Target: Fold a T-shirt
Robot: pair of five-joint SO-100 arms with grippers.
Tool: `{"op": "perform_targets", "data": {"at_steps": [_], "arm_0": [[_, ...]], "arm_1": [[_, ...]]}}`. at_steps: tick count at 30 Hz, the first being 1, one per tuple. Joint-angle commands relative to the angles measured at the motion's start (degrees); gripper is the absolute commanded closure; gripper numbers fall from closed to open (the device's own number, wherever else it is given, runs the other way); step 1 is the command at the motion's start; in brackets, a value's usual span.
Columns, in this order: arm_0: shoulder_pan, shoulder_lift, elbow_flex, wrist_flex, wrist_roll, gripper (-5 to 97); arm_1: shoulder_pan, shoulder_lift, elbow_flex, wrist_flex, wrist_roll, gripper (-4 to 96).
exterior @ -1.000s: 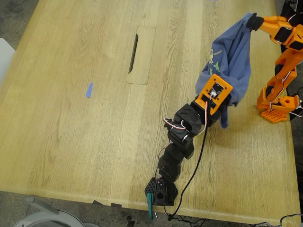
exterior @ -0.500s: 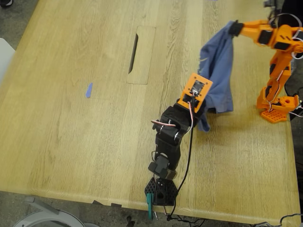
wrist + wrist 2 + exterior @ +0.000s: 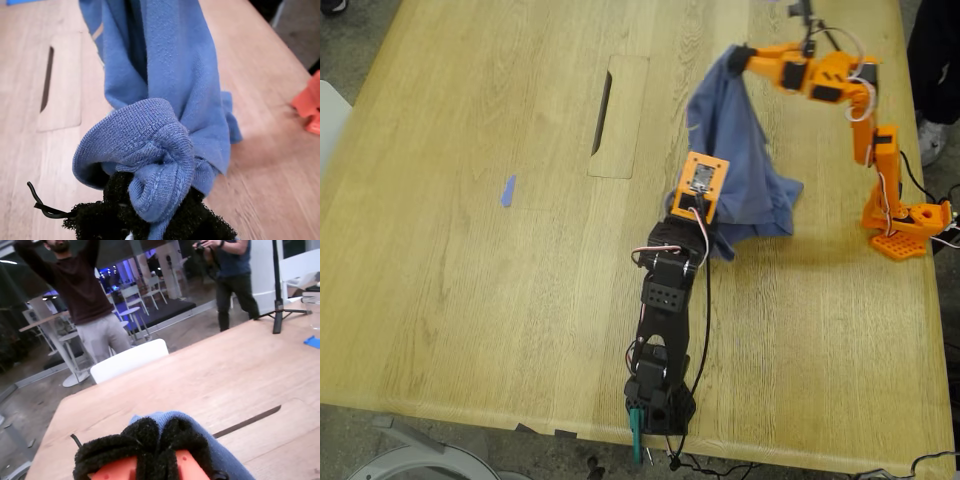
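The slate-blue T-shirt [image 3: 740,150] hangs bunched between my two grippers above the wooden table [image 3: 470,280]. Its lower part sags toward the table at the exterior view's right [image 3: 775,205]. My first gripper [image 3: 710,205], on the black arm, is shut on a rolled hem of the shirt [image 3: 155,150]; its black padded fingertips [image 3: 195,222] show below the cloth. My second gripper [image 3: 740,55], on the orange arm, is shut on the shirt's upper end; blue cloth [image 3: 220,450] pokes out beside its black pads [image 3: 150,437]. The print is mostly hidden.
A cable slot [image 3: 605,110] lies in the table left of the shirt. A small blue tape scrap [image 3: 507,190] lies further left. The orange arm's base [image 3: 905,225] stands at the right edge. A person's legs [image 3: 932,70] stand beside it. People [image 3: 85,285] stand beyond the table.
Both grippers have moved toward the exterior view's left with the shirt. The orange arm has stretched out over the table, and the black arm has swung left and straightened.
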Motion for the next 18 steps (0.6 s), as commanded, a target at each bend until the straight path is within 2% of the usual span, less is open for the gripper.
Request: {"op": "perform_targets", "data": {"at_steps": [1,18], "arm_0": [[-4.22,6.59,3.87,-6.15,0.35,92],[-21.09,15.38,28.04,-27.07,0.62,92]], "arm_1": [[1.93,-1.49,-1.41,-3.78,0.35,91.2],[7.47,-23.47,-1.41,-19.78,-0.53,91.2]]}}
